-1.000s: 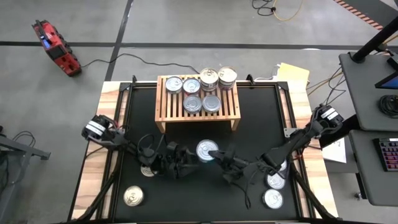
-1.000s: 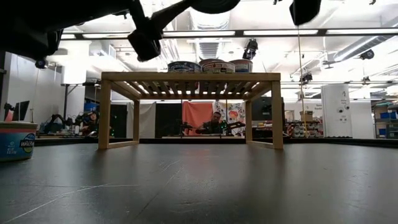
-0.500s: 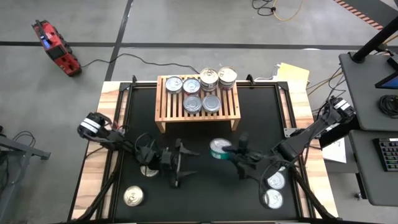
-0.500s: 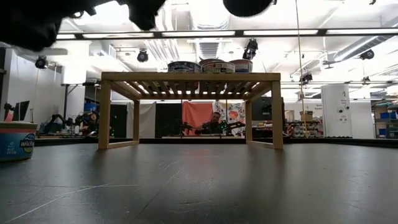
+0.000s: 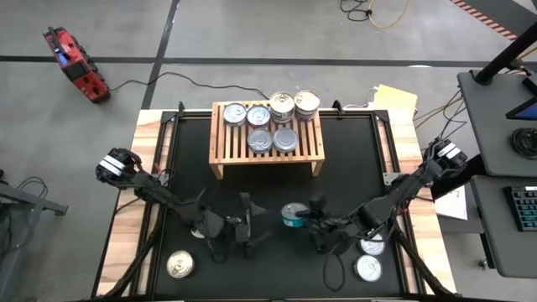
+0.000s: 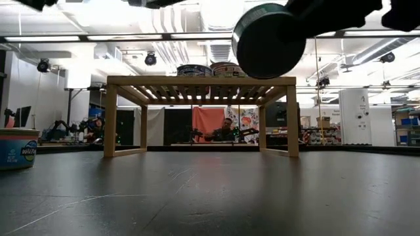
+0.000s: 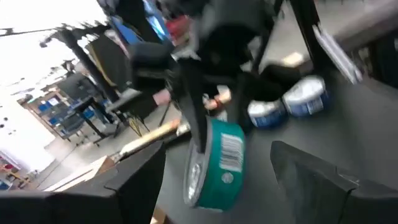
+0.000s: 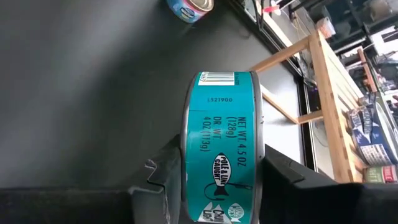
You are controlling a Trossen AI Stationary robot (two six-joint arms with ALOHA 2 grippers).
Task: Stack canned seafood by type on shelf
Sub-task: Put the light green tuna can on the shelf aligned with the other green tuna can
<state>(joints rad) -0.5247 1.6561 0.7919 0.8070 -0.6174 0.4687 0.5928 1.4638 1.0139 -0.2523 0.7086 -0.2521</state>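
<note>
The right tool (image 5: 304, 220) pinches a teal-labelled tin (image 5: 293, 216) by its flat lid and base, holding it tipped on edge above the bench (image 5: 352, 159), in front of the shelf (image 5: 267, 143) where eight tins already sit. The left tool (image 5: 249, 228) hangs just beside it, fingers spread and empty. The tin looks rigid, dense and smooth-sided, so a grip across the two flat faces seems safest.

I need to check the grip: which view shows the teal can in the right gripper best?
The right wrist view: the teal can fills it, on edge between the right gripper's fingers, label readable. The left wrist view shows it blurred, the high view small, the low view only as a dark disc.
</note>
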